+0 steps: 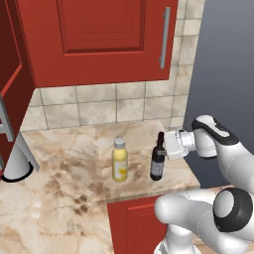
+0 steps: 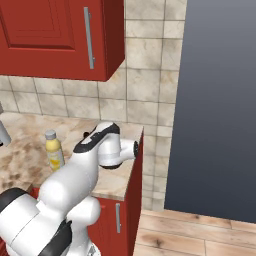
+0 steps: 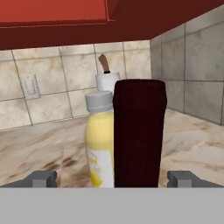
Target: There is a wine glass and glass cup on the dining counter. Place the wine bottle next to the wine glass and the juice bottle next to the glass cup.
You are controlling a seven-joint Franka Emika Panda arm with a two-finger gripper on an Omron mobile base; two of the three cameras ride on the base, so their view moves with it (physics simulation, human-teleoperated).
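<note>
The wine bottle (image 1: 158,166), dark with a red neck capsule, stands on a marbled kitchen counter (image 1: 59,168) near its right end. Just left of it stands the yellow juice bottle (image 1: 119,161) with a pale cap, which the right base view catches too (image 2: 53,149). My gripper (image 1: 162,150) reaches in from the right at the level of the wine bottle's neck. In the hand view the red capsule (image 3: 140,131) rises between my spread fingertips (image 3: 43,178), and the gripper (image 3: 113,178) is open around it without touching. The juice bottle (image 3: 100,144) stands just behind. The wine glass, glass cup and dining counter are out of view.
Red wall cabinets (image 1: 99,39) hang low over the counter, with a tiled wall behind. A white paper-towel roll (image 3: 107,81) stands at the back. The counter ends just right of the wine bottle (image 1: 196,181), beside a dark grey panel (image 2: 220,100).
</note>
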